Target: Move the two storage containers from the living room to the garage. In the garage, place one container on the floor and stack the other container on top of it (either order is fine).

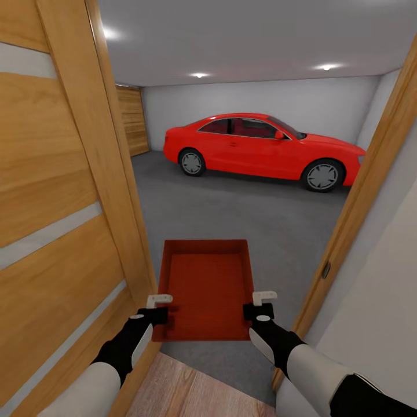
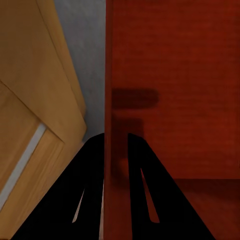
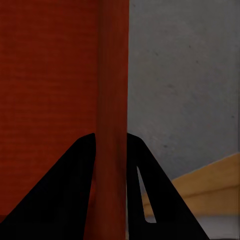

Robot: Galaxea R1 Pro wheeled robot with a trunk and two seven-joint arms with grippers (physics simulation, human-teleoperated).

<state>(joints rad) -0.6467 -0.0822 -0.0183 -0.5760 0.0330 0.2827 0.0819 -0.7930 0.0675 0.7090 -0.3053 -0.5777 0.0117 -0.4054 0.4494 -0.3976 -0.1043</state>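
Orange-red thin-walled rectangular container (image 1: 207, 289), each long wall clamped by left tool (image 1: 157, 310) and right tool (image 1: 258, 307).

You cannot see the front of the red coupe car (image 1: 263, 149): the wooden door frame (image 1: 365, 191) on your right cuts off its nose. The open plank door (image 1: 58, 191) at your left hides most of the garage's left wall. Both forearms run off the head view's lower edge. In each wrist view, the orange-red thin-walled storage bin (image 1: 207, 289) extends past the picture's edges, its far end unseen.
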